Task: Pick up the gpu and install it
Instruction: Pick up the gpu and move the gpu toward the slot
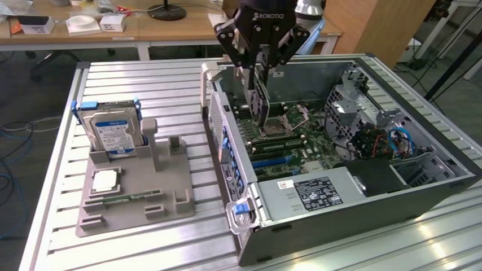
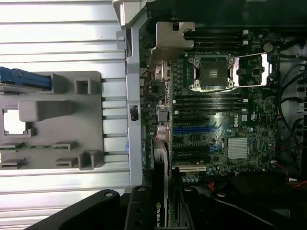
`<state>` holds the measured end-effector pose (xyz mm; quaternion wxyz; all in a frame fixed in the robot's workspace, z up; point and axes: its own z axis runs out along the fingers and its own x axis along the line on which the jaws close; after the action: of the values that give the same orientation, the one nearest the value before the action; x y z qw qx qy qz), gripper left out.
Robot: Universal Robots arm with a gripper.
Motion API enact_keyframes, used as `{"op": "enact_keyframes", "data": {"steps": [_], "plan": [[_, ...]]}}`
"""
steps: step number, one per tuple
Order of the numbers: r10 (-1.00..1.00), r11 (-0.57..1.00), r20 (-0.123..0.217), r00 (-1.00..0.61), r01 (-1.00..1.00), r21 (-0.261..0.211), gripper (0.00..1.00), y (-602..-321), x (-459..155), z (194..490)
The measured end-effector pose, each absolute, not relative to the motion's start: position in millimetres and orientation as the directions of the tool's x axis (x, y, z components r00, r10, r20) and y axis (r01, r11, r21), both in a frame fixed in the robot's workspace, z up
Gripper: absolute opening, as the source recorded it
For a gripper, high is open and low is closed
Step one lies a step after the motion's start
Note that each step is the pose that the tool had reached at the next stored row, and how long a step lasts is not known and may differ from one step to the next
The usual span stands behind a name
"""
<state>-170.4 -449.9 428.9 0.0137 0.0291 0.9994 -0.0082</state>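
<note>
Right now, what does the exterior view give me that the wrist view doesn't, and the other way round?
Exterior view: the claw shut on the gpu, with the card hanging upright above the motherboard. It also gives the hard drive with its blue-white label and the labelled power supply.
Wrist view: a look down onto the silver finned heatsink and the white slot.
Both: the CPU socket, the blue slot and the gray holder tray.
</note>
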Motion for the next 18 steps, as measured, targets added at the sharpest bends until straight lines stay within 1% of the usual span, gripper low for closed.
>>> {"op": "enact_keyframes", "data": {"steps": [18], "plan": [[0.051,0.999,-0.028,-0.998,0.051,-0.016,0.26,-450,-125,429]]}}
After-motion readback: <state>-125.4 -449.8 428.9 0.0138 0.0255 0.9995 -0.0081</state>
